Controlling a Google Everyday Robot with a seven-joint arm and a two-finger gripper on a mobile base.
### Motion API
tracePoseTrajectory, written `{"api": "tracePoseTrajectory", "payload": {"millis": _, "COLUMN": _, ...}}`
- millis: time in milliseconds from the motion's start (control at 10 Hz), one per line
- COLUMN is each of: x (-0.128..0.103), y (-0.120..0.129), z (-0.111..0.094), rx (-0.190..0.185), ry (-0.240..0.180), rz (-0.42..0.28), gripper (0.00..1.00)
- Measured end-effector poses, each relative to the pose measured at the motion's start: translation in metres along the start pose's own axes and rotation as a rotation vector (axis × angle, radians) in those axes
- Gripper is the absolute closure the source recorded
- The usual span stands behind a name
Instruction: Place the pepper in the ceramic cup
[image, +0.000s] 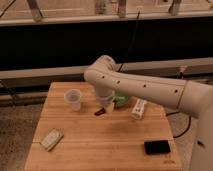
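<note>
We see the gripper just to the right of the cup in our view. It hangs from the thick white arm, which reaches in from the far side of the scene opposite the cup. The fingers are pressed together on the pepper, a small dark red sliver that pokes out below the fingertips at a tilt, with its lower end leaning toward the cup. The pepper is near the cup but not touching it, to the cup's right and a little nearer to us. We cannot tell whether its tip clears the wood or brushes it.

The cup stands upright on the wooden table, mouth up, and nothing touches it. The green bowl sits to the right of the cup, beyond the gripper, and the gripper and arm partly hide it. The white bottle is farther right of the cup, just past the bowl. The black slab lies flat, well apart from the cup, toward the front right. The pale slab lies flat and askew, in front of the cup and slightly to its left.
</note>
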Motion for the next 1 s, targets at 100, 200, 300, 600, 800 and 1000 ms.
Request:
{"api": "tracePoseTrajectory", "payload": {"millis": 100, "x": 0.000, "y": -0.004, "z": -0.003, "rx": 0.002, "ry": 0.006, "rz": -0.007, "gripper": 1.00}}
{"api": "tracePoseTrajectory", "payload": {"millis": 200, "x": -0.004, "y": -0.011, "z": -0.007, "rx": 0.003, "ry": 0.007, "rz": -0.016, "gripper": 1.00}}
{"api": "tracePoseTrajectory", "payload": {"millis": 300, "x": -0.011, "y": -0.021, "z": -0.013, "rx": 0.004, "ry": 0.009, "rz": -0.027, "gripper": 1.00}}
{"api": "tracePoseTrajectory", "payload": {"millis": 600, "x": -0.019, "y": -0.037, "z": -0.024, "rx": 0.004, "ry": 0.022, "rz": -0.048, "gripper": 1.00}}
{"api": "tracePoseTrajectory", "payload": {"millis": 800, "x": -0.021, "y": -0.045, "z": -0.029, "rx": 0.008, "ry": 0.029, "rz": -0.070, "gripper": 1.00}}
{"api": "tracePoseTrajectory", "payload": {"millis": 1000, "x": -0.037, "y": -0.059, "z": -0.033, "rx": 0.014, "ry": 0.025, "rz": -0.095, "gripper": 1.00}}
